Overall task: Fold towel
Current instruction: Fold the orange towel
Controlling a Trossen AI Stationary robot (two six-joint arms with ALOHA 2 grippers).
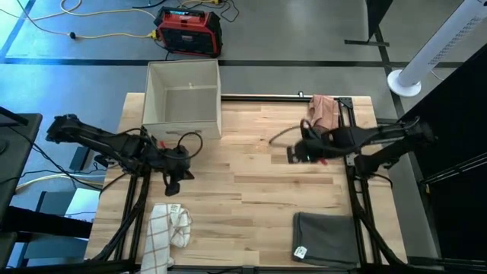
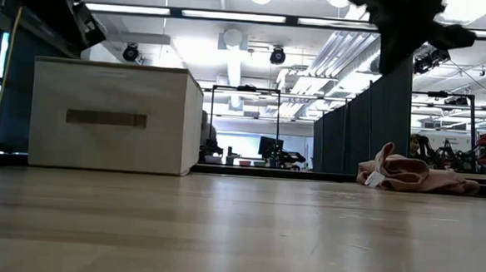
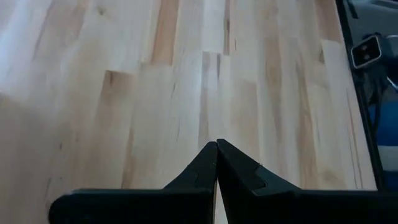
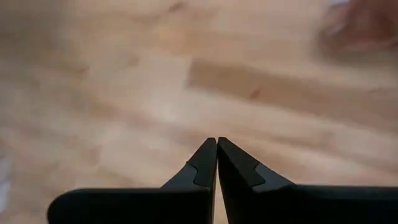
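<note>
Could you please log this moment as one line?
left gripper shut, empty | right gripper shut, empty | pink towel crumpled, untouched

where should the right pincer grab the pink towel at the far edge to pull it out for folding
Probably the raised fold of the pink towel facing the table's middle, coming from above: it lies crumpled in a heap near the far right edge, so bunched ridges stand up. The right pincer, shut, hovers just short of it and would need to open first.

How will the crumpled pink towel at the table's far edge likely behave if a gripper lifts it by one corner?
The pink towel lies in a soft, creased heap, so it will probably hang limp rather than hold shape. It looks like thin cloth, likely light for its size. Bunched folds may unfurl unevenly, and it seems unlikely to roll or break.
</note>
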